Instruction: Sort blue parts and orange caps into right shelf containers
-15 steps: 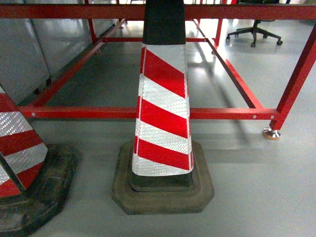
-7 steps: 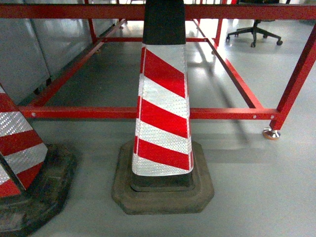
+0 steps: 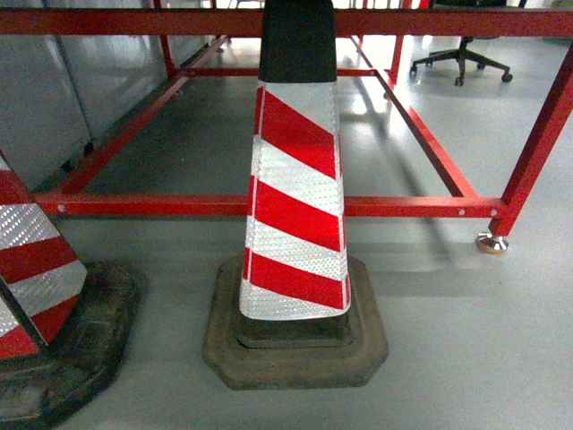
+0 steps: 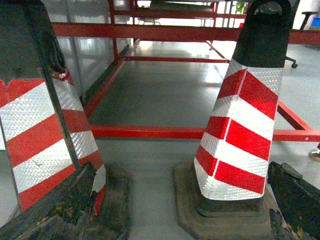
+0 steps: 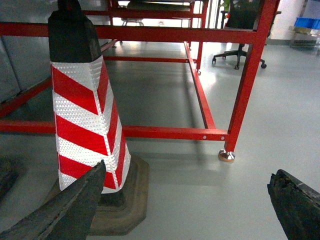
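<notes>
Fingers frame the bottom corners of both your wrist views, dark and worn: on the left gripper (image 4: 175, 220) one finger (image 4: 60, 210) sits at 7 o'clock and the other at 5 o'clock with a wide gap between them, so it is spread apart and holding nothing; the right gripper (image 5: 185, 210) shows the same, one finger (image 5: 65, 210) low left, the other low right, floor showing between them, released and empty. Just past them, you have a striped traffic cone (image 3: 295, 197) standing upright dead centre in the head view, red and white reflective bands under a black top, seated on its dark octagonal rubber base (image 3: 295, 345) on the grey floor (image 3: 466, 340). At 8 o'clock in that view a second cone (image 3: 31, 260) is cut off by the frame edge (the left wrist view shows it upright beside the first, well apart). Behind both cones a red steel frame (image 3: 403, 206) runs its low rail across from 9 to 3 o'clock, with a round levelling foot (image 3: 491, 242) under its right post. Grey panels (image 3: 54, 98) line the left side at 10 o'clock. Farthest off, at 1 o'clock, stands an office chair (image 3: 461, 58). Your right wrist view shows blue crates on a shelf rack at its top right corner, but none of your views shows blue parts or orange caps, so where they are cannot be told.
</notes>
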{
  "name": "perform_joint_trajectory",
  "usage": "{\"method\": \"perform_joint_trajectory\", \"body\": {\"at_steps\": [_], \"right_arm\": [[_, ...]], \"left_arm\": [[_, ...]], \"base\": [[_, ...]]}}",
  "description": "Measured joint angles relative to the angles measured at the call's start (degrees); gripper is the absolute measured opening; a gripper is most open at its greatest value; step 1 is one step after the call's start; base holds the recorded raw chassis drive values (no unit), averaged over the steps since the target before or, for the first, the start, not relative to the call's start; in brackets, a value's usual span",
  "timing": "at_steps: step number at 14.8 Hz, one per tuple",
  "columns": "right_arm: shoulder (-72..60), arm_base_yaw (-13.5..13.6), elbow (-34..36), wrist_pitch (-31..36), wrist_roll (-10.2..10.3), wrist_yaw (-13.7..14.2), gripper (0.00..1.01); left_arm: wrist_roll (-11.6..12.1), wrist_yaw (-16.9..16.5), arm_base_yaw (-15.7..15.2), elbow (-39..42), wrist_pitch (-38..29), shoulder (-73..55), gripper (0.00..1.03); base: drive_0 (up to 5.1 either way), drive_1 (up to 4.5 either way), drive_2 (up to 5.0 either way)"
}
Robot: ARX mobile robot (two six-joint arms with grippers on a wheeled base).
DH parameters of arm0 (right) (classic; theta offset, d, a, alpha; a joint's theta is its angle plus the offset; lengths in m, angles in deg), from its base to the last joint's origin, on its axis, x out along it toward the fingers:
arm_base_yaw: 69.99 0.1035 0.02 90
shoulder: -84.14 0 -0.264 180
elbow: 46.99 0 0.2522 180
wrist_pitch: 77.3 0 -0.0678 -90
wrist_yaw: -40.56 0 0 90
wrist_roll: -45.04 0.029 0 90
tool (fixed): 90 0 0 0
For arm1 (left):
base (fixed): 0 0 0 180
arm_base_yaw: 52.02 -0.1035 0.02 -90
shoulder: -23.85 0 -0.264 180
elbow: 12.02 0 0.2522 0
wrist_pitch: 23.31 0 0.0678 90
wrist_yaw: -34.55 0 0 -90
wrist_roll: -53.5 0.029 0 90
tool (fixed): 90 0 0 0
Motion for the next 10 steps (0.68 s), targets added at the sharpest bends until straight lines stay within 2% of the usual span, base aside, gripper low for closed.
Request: {"method": "perform_joint_trajectory", "body": {"at_steps": [10], "right_arm": [[0.0, 0.0, 0.0, 0.13, 0.39, 0.0, 0.98]], "left_arm": [[0.59, -0.04, 0.0, 0.0, -0.13, 0.0, 0.98]], "base": [[0.0, 0.0, 0.0]]}}
